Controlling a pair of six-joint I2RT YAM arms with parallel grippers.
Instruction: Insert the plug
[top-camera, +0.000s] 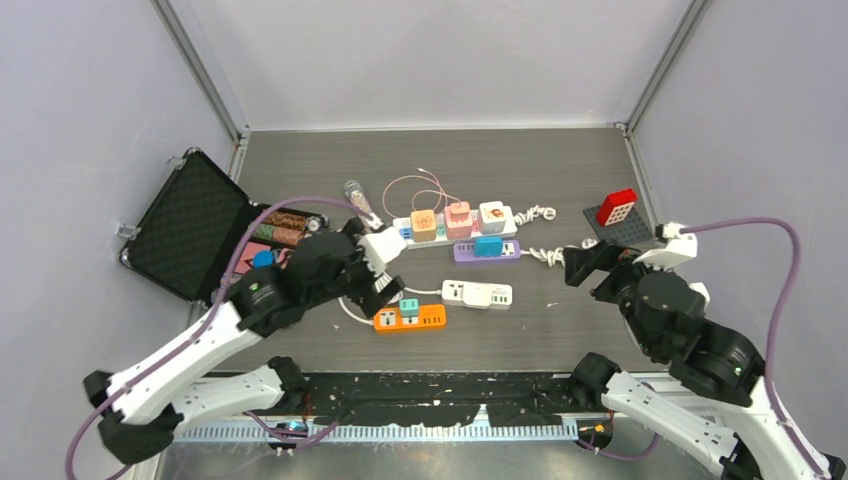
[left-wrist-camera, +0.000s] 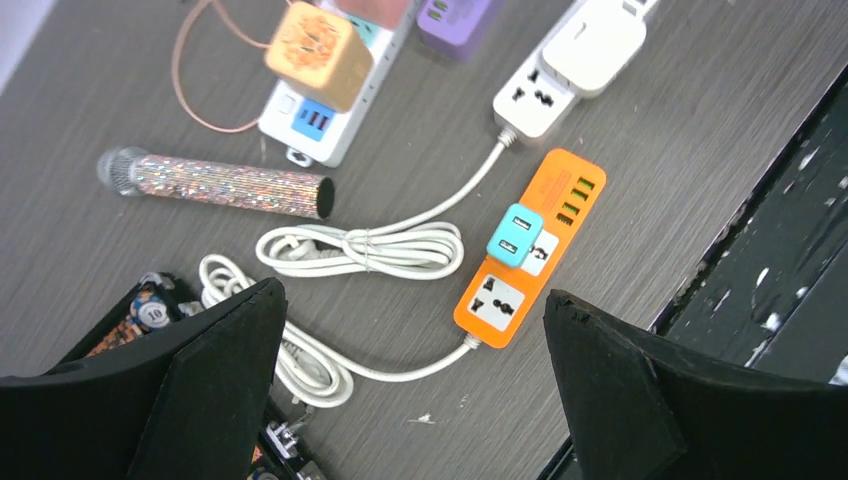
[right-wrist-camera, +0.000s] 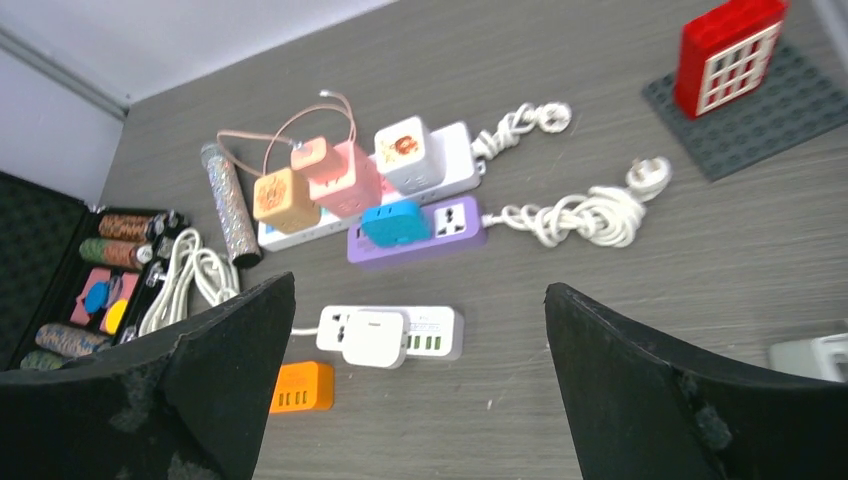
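Task's thing: the teal plug (left-wrist-camera: 515, 235), a small rounded plastic cube, sits on the middle socket of the orange power strip (left-wrist-camera: 565, 195). I cannot tell whether it is pushed fully home; it looks slightly skewed on the strip.
Strip's place: on the dark wood-grain tabletop (left-wrist-camera: 650, 180), near the front edge and left of centre.
Key relation: in the left wrist view the plug lies ahead of the left claw (left-wrist-camera: 412, 300), just beyond the gap between the fingers and a little toward the right-hand finger.
Long axis: the strip runs diagonally there, from lower left to upper right. Its bare socket is at the near end and its row of small ports at the far end.
Left claw: spread wide and empty, hanging over the strip.
Right claw (right-wrist-camera: 417, 290): also spread wide and empty, at the right side of the tabletop, well apart from the orange strip.
Nearer arm: the left, by a clear margin.
Judgement: the coming move probably calls for the left claw to draw back from the plug, open and empty.
Materials: the strip is glossy hard plastic, a flat slab with rounded corners. Its thin white cord (left-wrist-camera: 370, 248) lies bundled just beside it.
Neighbours: a white power strip (left-wrist-camera: 520, 100) lies beyond the orange one. A glittery tube (left-wrist-camera: 225, 185) lies to the left.
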